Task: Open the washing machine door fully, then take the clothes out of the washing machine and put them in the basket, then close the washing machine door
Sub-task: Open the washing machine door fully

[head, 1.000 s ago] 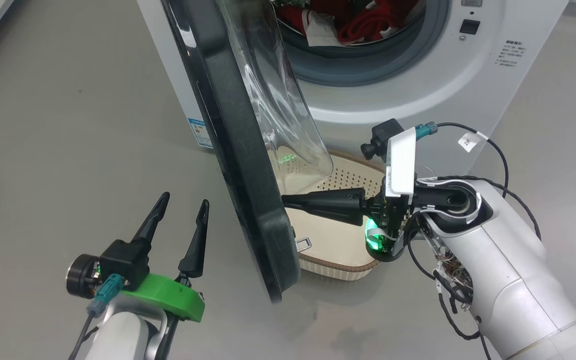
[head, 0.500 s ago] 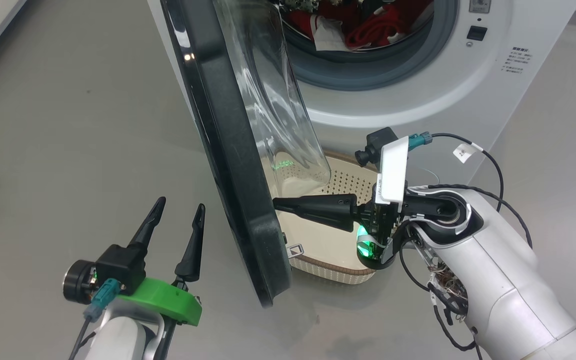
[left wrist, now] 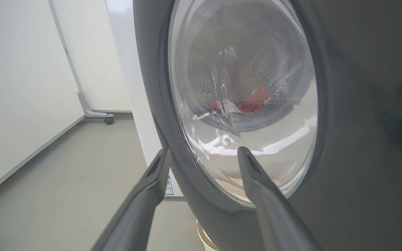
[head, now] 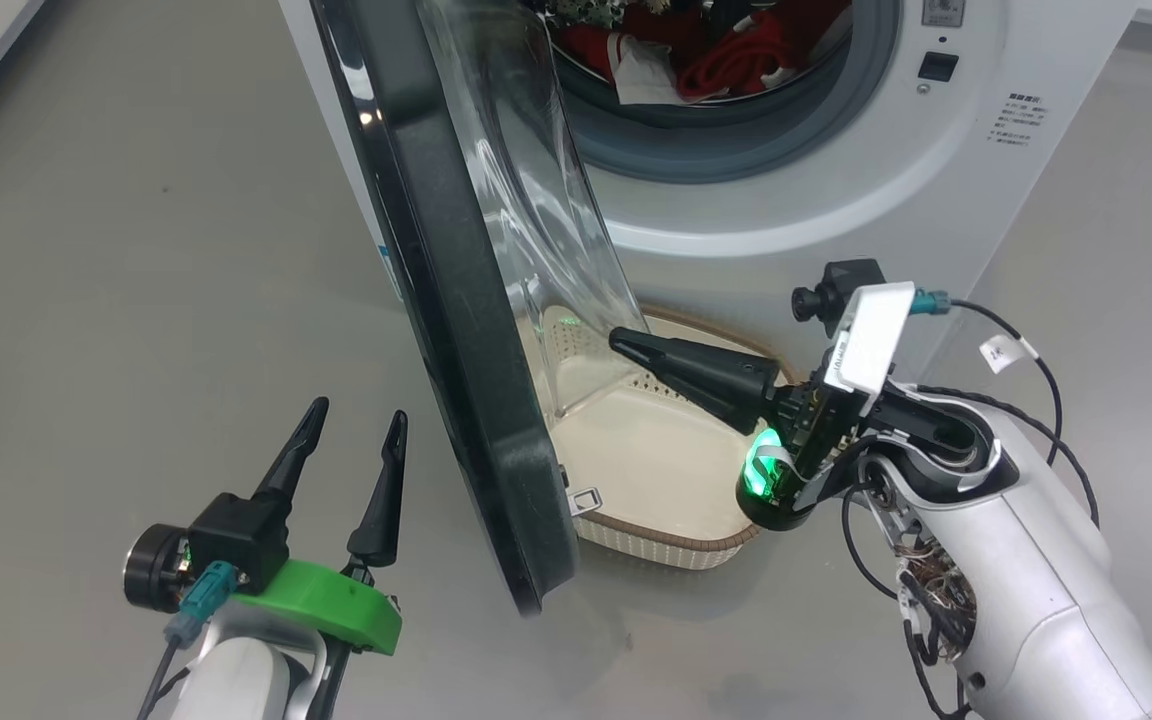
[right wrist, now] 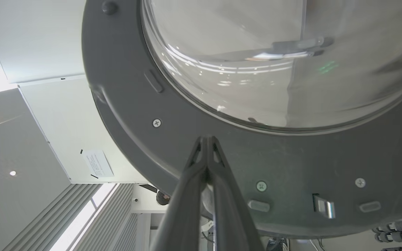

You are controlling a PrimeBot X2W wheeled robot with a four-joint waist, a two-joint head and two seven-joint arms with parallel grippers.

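The washing machine [head: 836, 200] stands with the washing machine door [head: 456, 330] swung out, edge-on to me, its clear glass bowl [head: 536, 200] facing the drum. Red and white clothes [head: 716, 50] lie in the drum. The cream basket [head: 636, 470] sits on the floor below the opening, behind the door. My right gripper [head: 621, 340] is shut on nothing above the basket, its tip close to the door's inner face [right wrist: 173, 104] just under the glass. My left gripper [head: 356, 415] hangs open outside the door, its fingers [left wrist: 152, 181] pointing at the window [left wrist: 243, 104], through which the clothes [left wrist: 253, 101] show.
Grey floor spreads to the left of the door. A blue sticker [left wrist: 169, 186] marks the machine's lower corner. A wheeled stand foot [left wrist: 108, 120] rests by the white wall. The door's metal latch [right wrist: 323, 207] juts from its inner rim. The right arm's cables [head: 936, 600] hang loose.
My right gripper, still shut, has moved up and back from the door's lower inner rim to beside the glass bowl. The view shifted slightly; the left gripper has stayed put.
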